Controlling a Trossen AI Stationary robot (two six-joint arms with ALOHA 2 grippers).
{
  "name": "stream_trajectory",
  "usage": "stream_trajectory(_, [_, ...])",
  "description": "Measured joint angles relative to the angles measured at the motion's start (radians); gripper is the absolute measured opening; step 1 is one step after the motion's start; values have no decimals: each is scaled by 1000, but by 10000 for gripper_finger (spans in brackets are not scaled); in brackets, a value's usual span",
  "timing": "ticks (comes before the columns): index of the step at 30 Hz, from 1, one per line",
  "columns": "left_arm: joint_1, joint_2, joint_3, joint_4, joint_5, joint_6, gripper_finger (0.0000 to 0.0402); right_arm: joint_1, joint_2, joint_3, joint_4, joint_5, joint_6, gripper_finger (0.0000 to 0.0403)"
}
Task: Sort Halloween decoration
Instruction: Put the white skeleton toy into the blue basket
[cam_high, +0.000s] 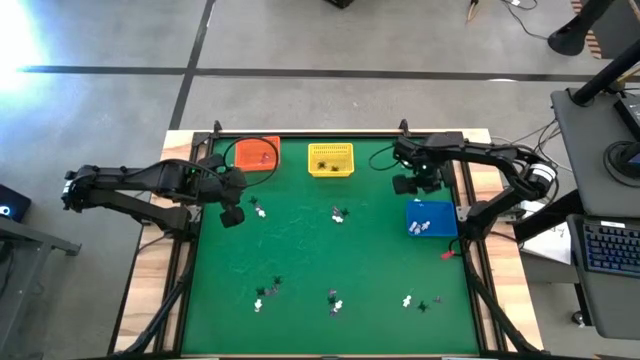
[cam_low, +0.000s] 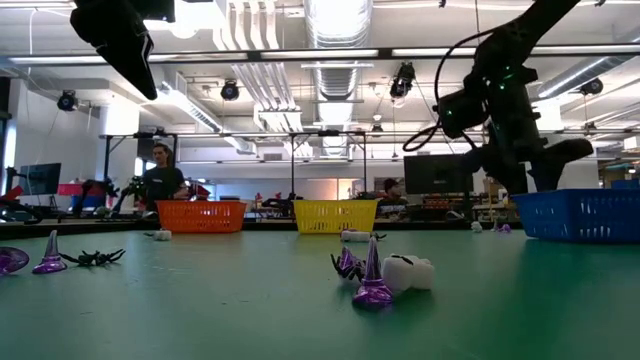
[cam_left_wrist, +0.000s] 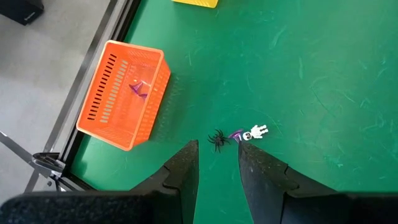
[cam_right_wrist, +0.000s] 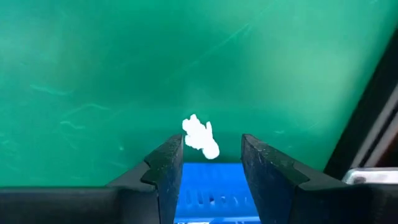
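The right claw hung just beyond the far edge of the blue basket at the right side of the tabletop, its fingers parted. In the right wrist view a white trinket showed just ahead of the fingertips, clear of both pads, with the blue basket visible between the fingers. It lay on the tabletop, not yet gripped; whether it touched either finger could not be settled. White pieces already lay in that basket.

The left claw hovered beside the orange basket, fingers at a moderate gap and holding nothing. Directly ahead of it on the tabletop lay a black spider, a purple piece and a small white figure, close together in a short row running across the line of the fingers. The spider was nearest the gap. One purple piece lay in the orange basket; dark pieces lay in the yellow basket.

Further trinkets remained: a cluster at centre, and three groups along the near edge.

Judgement: sorting was partly done. The left arm was the nearer to the cluster by the orange basket, and a straight descent would meet the spider first.
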Motion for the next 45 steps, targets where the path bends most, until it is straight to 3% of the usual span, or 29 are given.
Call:
stream_trajectory(5, [0,0,0,0,0,0,95,-23,0,-46,70,-56,-42,155])
stream_trajectory(24, [0,0,0,1,-1,0,95,-45,3,-103,133,-72,-116,155])
stream_trajectory(32, [0,0,0,1,-1,-1,95,-45,88,-99,161,-92,-121,153])
stream_trajectory(37, [0,0,0,1,2,-2,95,-45,126,-90,159,-96,-143,125])
stream_trajectory(45, [0,0,0,1,4,-2,95,-44,87,-93,172,-98,-145,40])
